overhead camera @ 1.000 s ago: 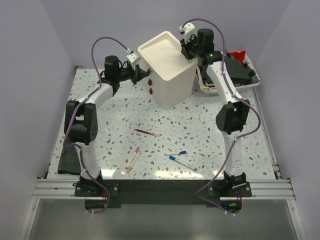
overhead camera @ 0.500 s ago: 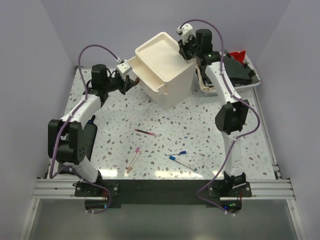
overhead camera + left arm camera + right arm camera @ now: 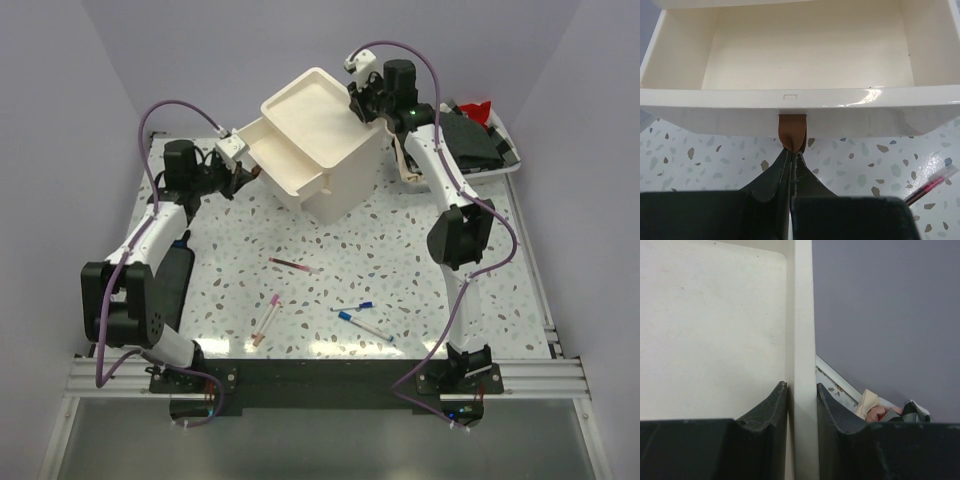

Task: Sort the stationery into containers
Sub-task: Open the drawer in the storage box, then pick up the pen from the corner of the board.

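Cabinet (image 3: 345,180) stands at the far side of the table, its top drawer (image 3: 285,160) pulled out to the left. The left gripper (image 3: 792,150) pinches the drawer's brown handle (image 3: 792,130). The right gripper (image 3: 801,390) clamps the cabinet's top rim, jaws narrow. Pens (image 3: 292,265) lie in front of the cabinet, well apart from it. A tray (image 3: 508,168) sits to its right.

Five pens (image 3: 292,265) (two blue-capped); one cabinet (image 3: 345,170)

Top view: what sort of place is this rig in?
Probably a lab test cell: plain lilac walls box in a speckled tabletop, and both arms are bolted to an aluminium rail at its near edge.
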You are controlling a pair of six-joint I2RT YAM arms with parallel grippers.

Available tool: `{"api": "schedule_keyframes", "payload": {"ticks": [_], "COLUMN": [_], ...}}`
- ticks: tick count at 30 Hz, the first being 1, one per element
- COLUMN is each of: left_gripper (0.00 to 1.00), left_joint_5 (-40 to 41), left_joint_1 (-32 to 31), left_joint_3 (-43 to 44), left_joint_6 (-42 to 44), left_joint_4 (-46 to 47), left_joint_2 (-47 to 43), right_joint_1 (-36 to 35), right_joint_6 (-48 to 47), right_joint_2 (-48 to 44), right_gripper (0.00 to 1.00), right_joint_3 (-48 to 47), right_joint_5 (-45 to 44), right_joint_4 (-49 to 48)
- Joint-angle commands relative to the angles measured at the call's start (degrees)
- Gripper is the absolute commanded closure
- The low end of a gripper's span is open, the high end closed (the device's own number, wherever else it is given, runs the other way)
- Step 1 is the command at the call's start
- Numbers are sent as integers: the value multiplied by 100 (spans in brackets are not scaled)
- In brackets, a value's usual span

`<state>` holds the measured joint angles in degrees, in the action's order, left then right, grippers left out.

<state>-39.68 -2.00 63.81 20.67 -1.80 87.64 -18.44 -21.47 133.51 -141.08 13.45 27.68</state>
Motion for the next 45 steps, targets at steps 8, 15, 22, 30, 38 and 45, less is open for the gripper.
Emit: {"api": "schedule_keyframes", "payload": {"ticks": [8,15,22,30,38,45], "left_gripper": [100,57,16,0,0,0], "left_joint_5": [119,583,1515,1805,2861,2984], "left_joint_1": [174,165,174,165,182,385], "left_joint_3": [-421,-572,-606,-922,-1915,-2154], "left_joint_6": [333,-177,-186,-62,-880,-1065], "left_joint_4": [-690,-391,-707,-1585,-1631,-1559], "left_joint_2": [-940,-1125,-1976,-3313,-4377,-4501], "right_joint_1": [-327,-318,-318,-380,-520,-521], "right_joint_6": [-340,-305,2,21,-814,-621], "right_joint_2": [614,562,-202,-2099,-4551,-5730], "right_gripper": [100,100,63,1,10,9], "right_joint_3": [423,397,493,1467,5104,6996], "right_joint_5": [17,-53,-229,-98,721,255], "right_joint_4": [1275,1248,1152,1195,1425,1485]}}
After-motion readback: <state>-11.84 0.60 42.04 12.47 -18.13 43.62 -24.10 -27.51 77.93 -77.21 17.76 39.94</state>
